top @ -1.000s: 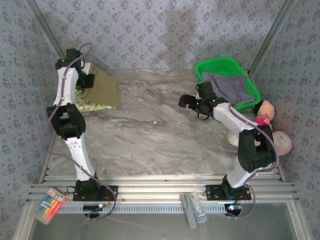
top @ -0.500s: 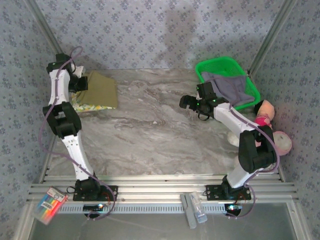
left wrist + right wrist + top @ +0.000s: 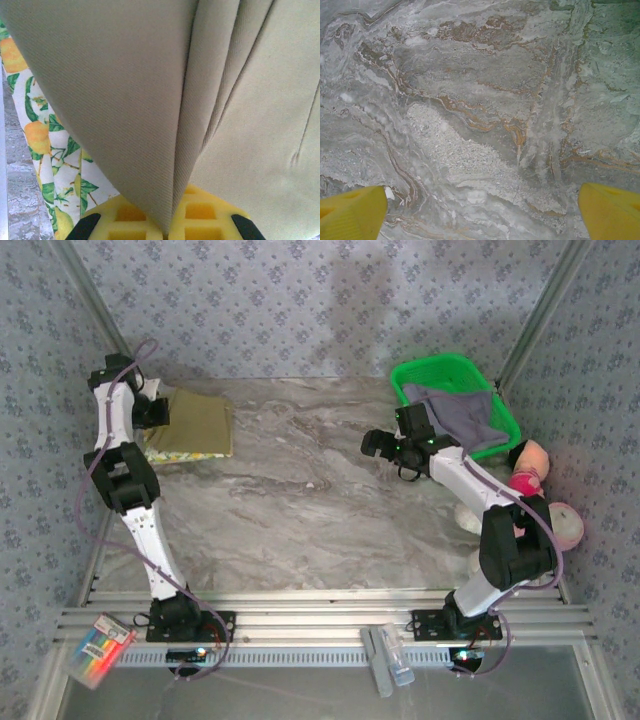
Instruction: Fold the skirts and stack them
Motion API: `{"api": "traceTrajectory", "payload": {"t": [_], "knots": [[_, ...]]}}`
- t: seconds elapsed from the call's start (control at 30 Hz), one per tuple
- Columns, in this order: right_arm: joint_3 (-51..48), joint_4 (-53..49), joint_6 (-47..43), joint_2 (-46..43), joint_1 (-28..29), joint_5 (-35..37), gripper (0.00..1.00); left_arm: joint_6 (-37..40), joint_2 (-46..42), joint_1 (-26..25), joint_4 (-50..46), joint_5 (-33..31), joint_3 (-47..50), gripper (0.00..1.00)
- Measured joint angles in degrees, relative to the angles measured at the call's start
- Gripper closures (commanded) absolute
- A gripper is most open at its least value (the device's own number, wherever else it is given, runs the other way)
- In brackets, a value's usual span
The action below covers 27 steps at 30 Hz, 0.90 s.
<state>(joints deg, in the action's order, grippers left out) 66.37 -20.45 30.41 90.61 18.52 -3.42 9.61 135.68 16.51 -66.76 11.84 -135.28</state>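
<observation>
My left hand (image 3: 170, 225) is closed tight on a fold of the olive-khaki skirt (image 3: 125, 90). The cloth comes out from between the yellow pads (image 3: 200, 212) and spreads upward across the frame in several layers. I judge this cloth to be light, soft and quite limp. It hangs in long creases and will not keep a shape by itself, and the layers can probably slide on one another. So it seems best to pinch it at an edge or a corner, through all layers together, as I do here.

At the left of the wrist view, under the olive cloth, lies the fruit-print skirt (image 3: 40, 140), flat on the tabletop (image 3: 300, 500). In the top view both are at the upper left of the frame. The olive one is on top, and the printed one shows along its lower left edge.

My right hand (image 3: 481, 212) is wide and holds nothing; below it there is bare marble. In the top view it hovers just left of the green basket (image 3: 440, 365), at the upper right. In the basket lies the grey-lavender skirt (image 3: 465, 415), loosely crumpled and covering most of the inside. I cannot tell if anything is under it. The pink plush toys (image 3: 535, 465) are outside the basket, at the right edge.
</observation>
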Motion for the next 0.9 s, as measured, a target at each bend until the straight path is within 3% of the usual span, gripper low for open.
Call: {"api": "traceTrajectory", "payload": {"t": [0.2,0.27,0.3,0.4,0.57,0.67,0.9], "knots": [[0.0,-0.4,0.0,0.0,0.0,0.6,0.0,-1.4,0.2,0.2,-0.1,-2.5,0.0,0.67],[0.0,-0.5,0.0,0.0,0.0,0.7,0.0,-2.2,0.2,0.4,0.0,-4.1,0.0,0.33],[0.0,-0.6,0.0,0.0,0.0,0.7,0.0,-3.2,0.1,0.7,0.2,-4.6,0.3,0.22],[0.0,-0.7,-0.1,-0.4,0.0,0.9,0.0,-5.3,-1.1,1.6,1.0,-5.5,2.6,0.04],[-2.6,3.1,-1.6,-5.4,0.6,4.4,0.0,-11.2,-5.6,2.6,2.3,-5.6,4.7,0.0],[-3.9,4.6,-2.6,-9.4,0.7,7.4,0.0,-16.1,-11.7,2.1,5.9,-2.1,8.0,0.0],[-5.8,6.9,-9.1,-13.8,-1.9,9.7,0.0,-26.8,-17.4,-4.7,14.4,2.6,15.8,0.0]]}}
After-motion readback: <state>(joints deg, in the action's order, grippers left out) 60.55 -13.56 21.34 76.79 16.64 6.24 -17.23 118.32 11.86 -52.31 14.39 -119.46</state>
